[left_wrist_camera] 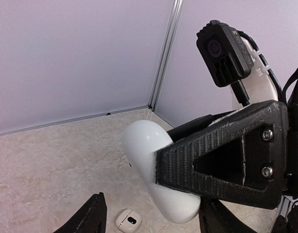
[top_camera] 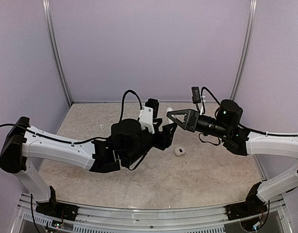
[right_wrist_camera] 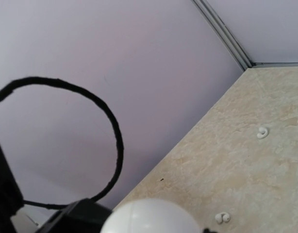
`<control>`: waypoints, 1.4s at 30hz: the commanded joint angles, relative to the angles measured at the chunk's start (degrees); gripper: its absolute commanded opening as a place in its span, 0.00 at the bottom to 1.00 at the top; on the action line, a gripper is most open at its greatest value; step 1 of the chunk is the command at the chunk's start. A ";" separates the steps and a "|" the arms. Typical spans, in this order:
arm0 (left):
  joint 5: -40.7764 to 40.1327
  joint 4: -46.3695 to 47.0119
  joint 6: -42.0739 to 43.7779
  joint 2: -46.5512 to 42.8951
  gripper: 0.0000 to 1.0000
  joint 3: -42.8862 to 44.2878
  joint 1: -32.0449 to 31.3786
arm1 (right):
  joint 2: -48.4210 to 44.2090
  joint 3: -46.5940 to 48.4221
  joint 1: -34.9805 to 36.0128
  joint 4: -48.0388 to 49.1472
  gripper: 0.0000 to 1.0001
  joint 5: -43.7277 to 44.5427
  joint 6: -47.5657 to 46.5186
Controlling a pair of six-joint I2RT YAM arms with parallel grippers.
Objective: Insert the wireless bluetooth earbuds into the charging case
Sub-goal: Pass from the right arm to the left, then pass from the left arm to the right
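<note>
Two end effectors meet above the table, with the charging case lying beneath them.

The right end effector (top_camera: 172, 116) is clamped on a plain white oval piece (left_wrist_camera: 149, 160), held off the table (top_camera: 207, 170). The left end effector (top_camera: 166, 135) sits just at its 7 o'clock, its fingers (left_wrist_camera: 93, 216) spread wide and gripping nothing; the oval shows between them. The charging case (top_camera: 179, 151) rests on the table at 5 o'clock from both. The first earbud (right_wrist_camera: 262, 132) and the second earbud (right_wrist_camera: 222, 218) lie loose on the table, apart from each other and outside the case.
</note>
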 commanded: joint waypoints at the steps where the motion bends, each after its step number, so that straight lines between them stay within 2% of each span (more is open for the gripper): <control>1: -1.63 1.28 -0.18 0.91 0.58 1.89 1.14 | -0.06 -0.82 1.64 1.52 0.35 -0.95 -0.64; 8: 0.33 1.60 -0.51 -1.30 0.37 -1.24 1.76 | -1.62 -0.92 1.60 -0.19 0.42 0.44 -3.04; 14: 2.19 2.49 -0.31 -3.78 0.26 -4.86 2.16 | -3.06 -0.94 1.59 -1.43 0.54 2.09 -5.37; 17: 3.06 3.16 -0.01 -4.95 0.21 -6.43 2.31 | -3.18 -0.63 1.26 -1.87 0.57 2.01 -6.28; 20: 6.09 2.79 0.88 -6.46 0.17 -8.24 2.67 | -3.82 -0.64 0.63 -2.26 0.66 0.57 -8.28; 25: 19.75 -1.27 4.25 -12.91 0.17 -13.27 5.55 | -9.14 -0.53 -0.82 -10.02 0.79 0.12 -19.49; 27: 25.77 -4.48 5.64 -16.41 0.17 -15.27 7.27 | -11.81 -0.35 -0.92 -14.44 0.87 1.00 -26.85; 30: 33.38 -10.00 7.65 -22.09 0.18 -16.75 9.87 | -15.14 -1.95 -1.10 -18.78 0.99 3.44 -32.99; 33: 39.60 -15.39 10.54 -25.89 0.18 -16.44 11.65 | -16.91 -2.08 -1.11 -23.66 1.00 0.67 -38.67; 37: 44.65 -24.61 14.37 -28.29 0.17 -13.07 12.35 | -16.00 -0.51 -1.03 -28.42 0.99 -4.36 -40.28; 40: 48.54 -30.31 17.59 -27.96 0.16 -9.99 12.89 | -13.38 2.33 -0.97 -35.64 1.00 -12.68 -47.02; 42: 50.12 -33.88 18.86 -26.94 0.15 -8.29 12.97 | -11.05 4.14 -0.12 -38.22 0.95 -18.17 -49.25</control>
